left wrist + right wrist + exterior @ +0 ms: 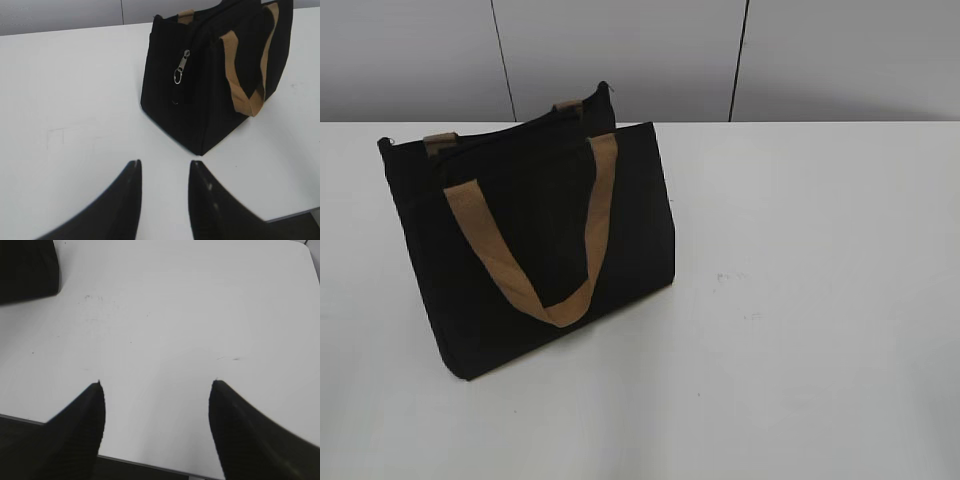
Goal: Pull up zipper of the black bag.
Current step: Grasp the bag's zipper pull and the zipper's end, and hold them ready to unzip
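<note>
The black bag [535, 250] stands upright on the left part of the white table [800, 300], with a tan loop handle [535, 250] hanging down its near face. In the left wrist view the bag [200, 105] shows its end face, where the zipper's silvery pull [181, 67] hangs. My left gripper [165, 167] is open and empty, well above the table, a short way from the bag's near corner. My right gripper [156, 385] is wide open and empty over bare table; a corner of the bag [27, 270] shows at top left. Neither gripper shows in the exterior view.
A grey panelled wall [640, 55] stands behind the table's far edge. The table's near edge [150, 462] runs just under the right gripper's fingers. Faint scuff marks [732, 278] lie on the table right of the bag.
</note>
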